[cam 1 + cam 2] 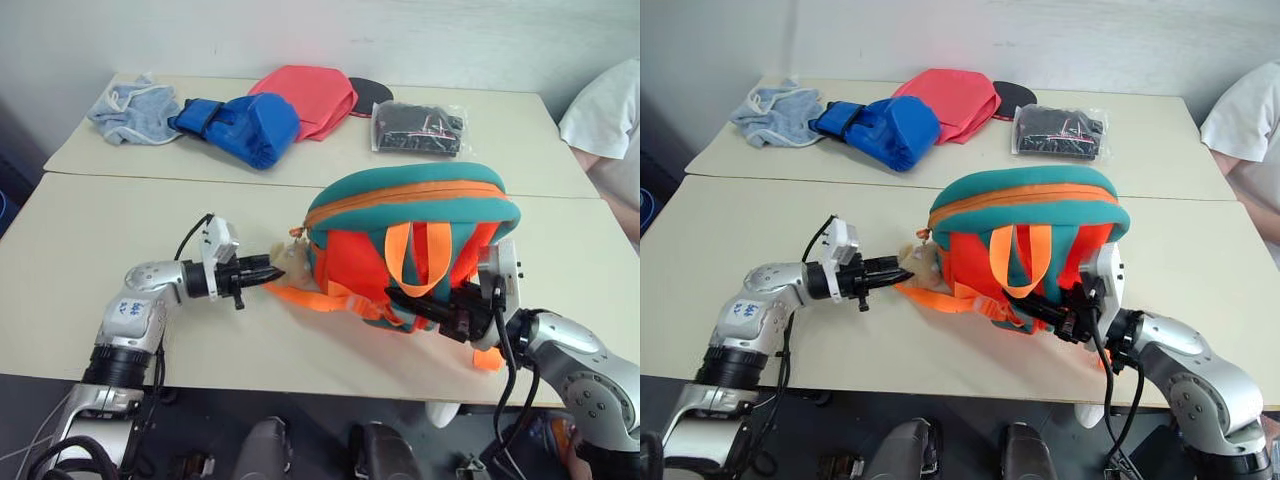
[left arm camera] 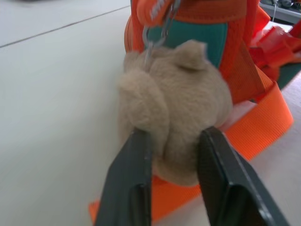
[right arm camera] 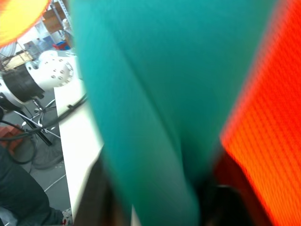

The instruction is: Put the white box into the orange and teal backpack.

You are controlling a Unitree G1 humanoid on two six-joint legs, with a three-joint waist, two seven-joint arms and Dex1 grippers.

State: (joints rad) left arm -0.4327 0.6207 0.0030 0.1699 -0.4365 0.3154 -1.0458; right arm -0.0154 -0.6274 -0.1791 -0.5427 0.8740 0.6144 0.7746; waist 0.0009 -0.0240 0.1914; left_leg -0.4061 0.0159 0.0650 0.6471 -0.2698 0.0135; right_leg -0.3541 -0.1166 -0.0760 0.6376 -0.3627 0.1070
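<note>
Both grippers sit low at the near edge of a pale table (image 1: 80, 250), one on each side of the backpack (image 1: 420, 200). On the left, the left gripper (image 1: 268, 271) points level toward the pack's side, its two black fingers (image 2: 131, 183) a narrow way apart with the tan plush hamster (image 2: 174, 117) at their tips; the fingers are opening and do not grip the plush. That hamster hangs by a metal clip from the pack's corner, and a bright orange strap (image 2: 254, 136) lies flat on the table just under and beyond the fingers.

On the right, the right gripper (image 1: 418, 305) reaches in from the opposite side, tucked under the pack's front among the orange straps. From its wrist, teal cloth lies across its fingers with red-orange fabric beside it; whether those fingers pinch the cloth or merely rest against it cannot be told.

Between the two grippers the pack stands upright, teal with orange-red panels, its orange zip line running across the top.

Well beyond both grippers, on a second table, lie a blue glove (image 1: 240, 125), a grey cloth (image 1: 135, 110), a flat red-pink cloth (image 1: 310, 95) and a black item in a clear bag (image 1: 418, 128). At the far right edge is a person's white sleeve (image 1: 605, 110)
</note>
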